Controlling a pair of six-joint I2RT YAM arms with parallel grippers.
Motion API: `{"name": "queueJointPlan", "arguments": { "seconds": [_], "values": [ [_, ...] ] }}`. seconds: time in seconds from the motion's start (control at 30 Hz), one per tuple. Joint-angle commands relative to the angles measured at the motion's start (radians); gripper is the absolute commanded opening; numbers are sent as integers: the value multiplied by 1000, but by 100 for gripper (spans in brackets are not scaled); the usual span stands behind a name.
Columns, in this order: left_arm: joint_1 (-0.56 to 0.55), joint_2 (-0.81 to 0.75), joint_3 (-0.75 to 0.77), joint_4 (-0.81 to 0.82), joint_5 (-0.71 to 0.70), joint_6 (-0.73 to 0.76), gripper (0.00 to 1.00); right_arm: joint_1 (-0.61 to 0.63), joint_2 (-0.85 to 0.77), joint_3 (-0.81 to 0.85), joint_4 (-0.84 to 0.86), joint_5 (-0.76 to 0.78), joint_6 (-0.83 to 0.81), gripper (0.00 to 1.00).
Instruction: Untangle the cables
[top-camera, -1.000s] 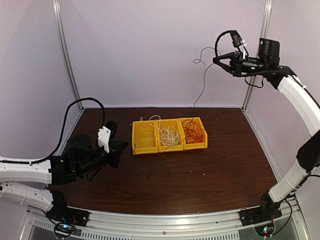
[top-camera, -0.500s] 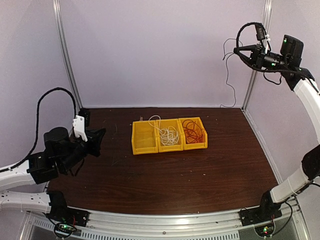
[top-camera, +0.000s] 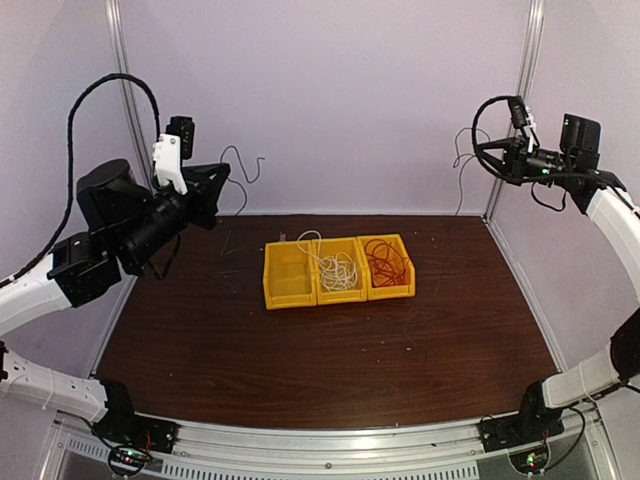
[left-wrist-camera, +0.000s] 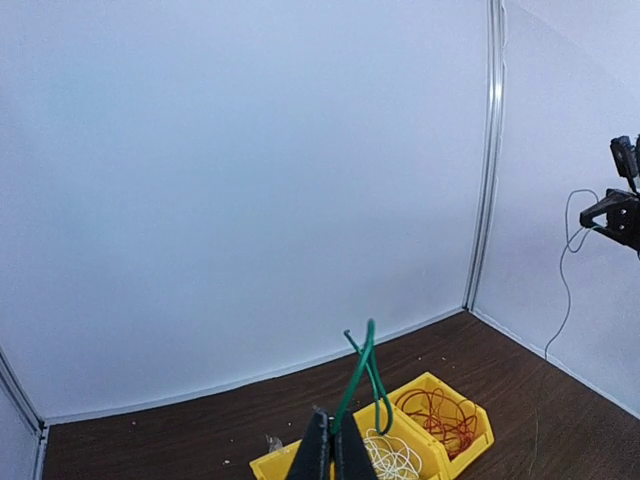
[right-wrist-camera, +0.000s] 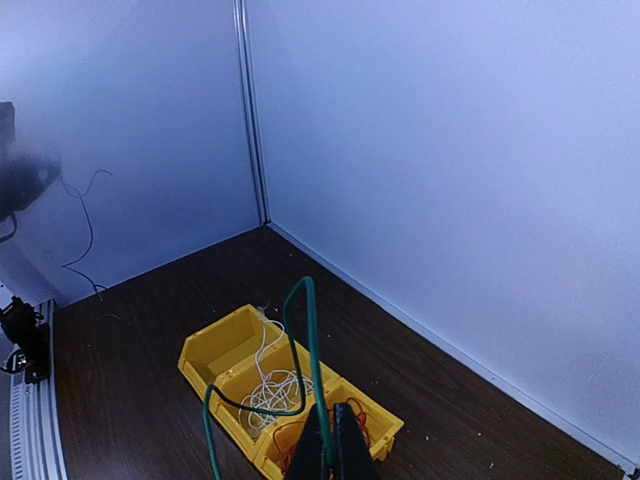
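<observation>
My left gripper (top-camera: 220, 180) is raised high at the left and shut on a thin dark green cable (top-camera: 240, 168), whose end curls above the jaws (left-wrist-camera: 366, 372) and trails down toward the table. Held high at the right, my right gripper (top-camera: 482, 152) is shut on a green cable (top-camera: 459, 185) that loops from its jaws (right-wrist-camera: 308, 345) and hangs down. Whether these are one cable or two I cannot tell. A white cable (top-camera: 340, 271) lies coiled in the middle yellow bin. The red cable (top-camera: 388, 262) fills the right bin.
Three joined yellow bins (top-camera: 288, 298) stand mid-table, and the left one holds nothing. The dark wood table (top-camera: 330, 370) is walled by pale panels with metal posts (top-camera: 128, 110) at the back corners. Thick black arm cables arch over both wrists.
My left arm has risen from lower down to high at the left, lifting the green cable. My right gripper has moved right and slightly down, still holding its cable.
</observation>
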Motion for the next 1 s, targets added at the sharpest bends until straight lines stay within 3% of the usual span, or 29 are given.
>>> {"name": "queueJointPlan", "arguments": {
  "seconds": [0.0,0.13,0.33,0.97],
  "values": [
    [10,102,116,93,20,112,0,-28,-60,-152,-2,70,-63,0],
    [38,196,179,132,17,171,0,-29,-92,-314,0,99,-111,0],
    [109,326,269,101,46,97,0,-29,-152,-474,6,112,-153,0],
    [265,542,273,162,229,-32,0,-29,-131,-530,30,92,-154,0]
  ]
}}
